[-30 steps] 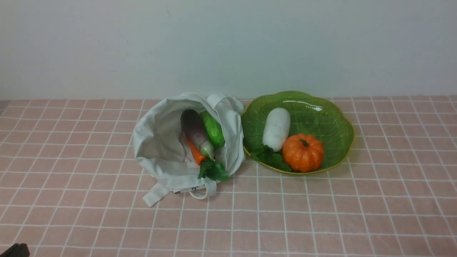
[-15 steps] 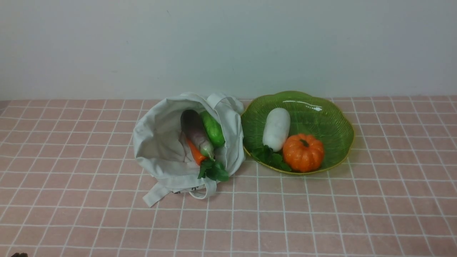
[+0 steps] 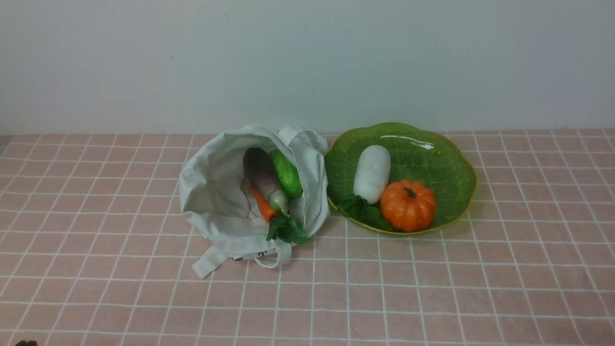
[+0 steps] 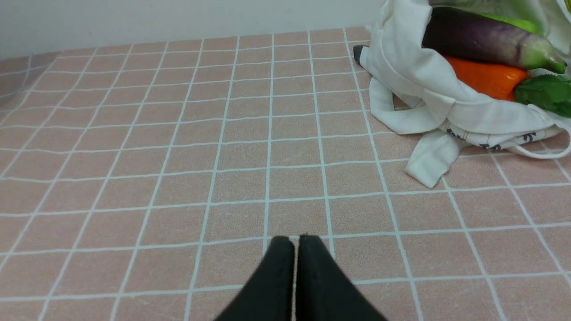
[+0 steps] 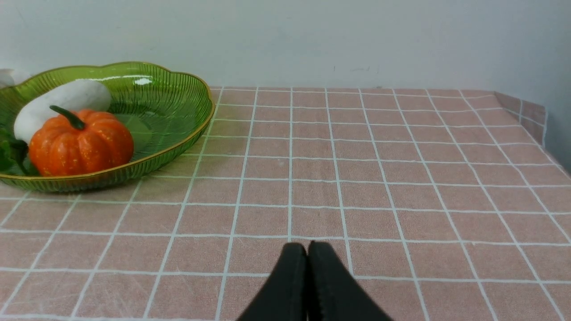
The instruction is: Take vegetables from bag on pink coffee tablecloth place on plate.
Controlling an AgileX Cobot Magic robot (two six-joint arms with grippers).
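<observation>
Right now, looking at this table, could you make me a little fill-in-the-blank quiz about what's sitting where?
1. The white radish lies on the green ____.
2. Beside it sits an orange ____.
3. The eggplant, cucumber and carrot lie inside the cloth ____.
4. The left claw is ____ and holds nothing.

Missing words: plate; pumpkin; bag; shut

Staged test bench: pink gridded tablecloth (image 3: 432, 288) against a bare white wall (image 3: 307, 57), toy vegetables (image 3: 271, 185) laid out
</observation>
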